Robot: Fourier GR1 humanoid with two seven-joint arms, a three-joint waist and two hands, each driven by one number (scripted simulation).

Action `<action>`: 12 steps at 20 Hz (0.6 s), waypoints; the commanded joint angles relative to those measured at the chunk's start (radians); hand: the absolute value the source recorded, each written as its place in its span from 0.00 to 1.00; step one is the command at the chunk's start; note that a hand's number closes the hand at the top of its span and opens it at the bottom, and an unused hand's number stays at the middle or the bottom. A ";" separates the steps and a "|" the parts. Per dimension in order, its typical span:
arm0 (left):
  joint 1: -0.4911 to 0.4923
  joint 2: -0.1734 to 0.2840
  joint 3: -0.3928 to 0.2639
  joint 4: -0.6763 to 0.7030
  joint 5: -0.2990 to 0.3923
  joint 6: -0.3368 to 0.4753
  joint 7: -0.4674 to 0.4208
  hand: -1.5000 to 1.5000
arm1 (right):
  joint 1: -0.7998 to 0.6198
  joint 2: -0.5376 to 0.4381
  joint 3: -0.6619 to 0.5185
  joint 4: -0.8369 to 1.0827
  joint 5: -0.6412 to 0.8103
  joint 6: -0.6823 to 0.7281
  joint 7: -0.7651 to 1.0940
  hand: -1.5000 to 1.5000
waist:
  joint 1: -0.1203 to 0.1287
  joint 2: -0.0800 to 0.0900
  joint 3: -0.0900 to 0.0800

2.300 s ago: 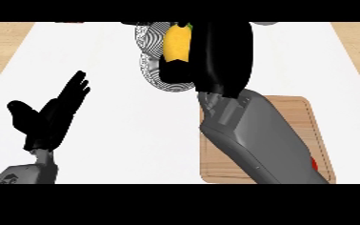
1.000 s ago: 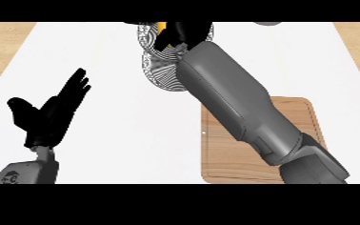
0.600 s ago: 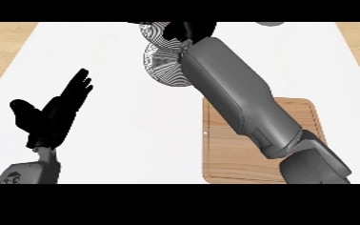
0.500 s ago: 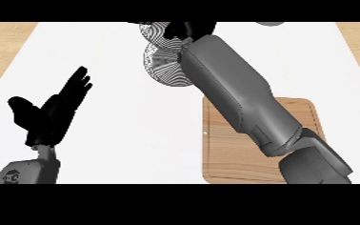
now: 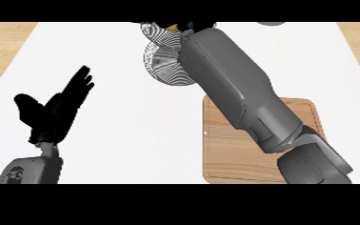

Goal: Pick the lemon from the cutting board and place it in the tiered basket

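R hand point(image 5: 188, 27) at top edge over tiered basket point(image 5: 165, 62); finger state cannot be told. Lemon point(image 5: 171, 27): yellow sliver beside it, above the upper tier. Advise release only once seated. L hand point(image 5: 60, 107) resting, fingers straight.

Yellow lemon point(image 5: 171, 27), b/w striped tiered basket point(image 5: 166, 62), wood-grain cutting board point(image 5: 228, 155)

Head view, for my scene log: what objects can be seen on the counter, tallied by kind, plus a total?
Cutting board: 1
Tiered basket: 1
Lemon: 1, only a yellow sliver showing at the basket's top
Grey object at the top right edge: 1, kind unclear
Total: 4
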 commanded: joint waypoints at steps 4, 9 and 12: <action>0.026 -0.013 0.005 -0.009 -0.006 0.019 0.000 0.50 | 0.012 0.000 -0.113 -0.093 -0.074 -0.245 -0.042 0.00 | -0.024 -0.005 0.001; 0.046 0.002 0.024 -0.029 0.009 0.006 0.004 0.50 | 0.074 -0.001 -0.170 -0.189 -0.089 -0.359 -0.074 0.00 | -0.045 -0.014 0.002; 0.092 0.004 0.024 -0.042 -0.006 0.009 -0.012 0.50 | 0.142 -0.048 -0.194 -0.273 -0.064 -0.348 -0.084 0.00 | -0.064 -0.020 0.002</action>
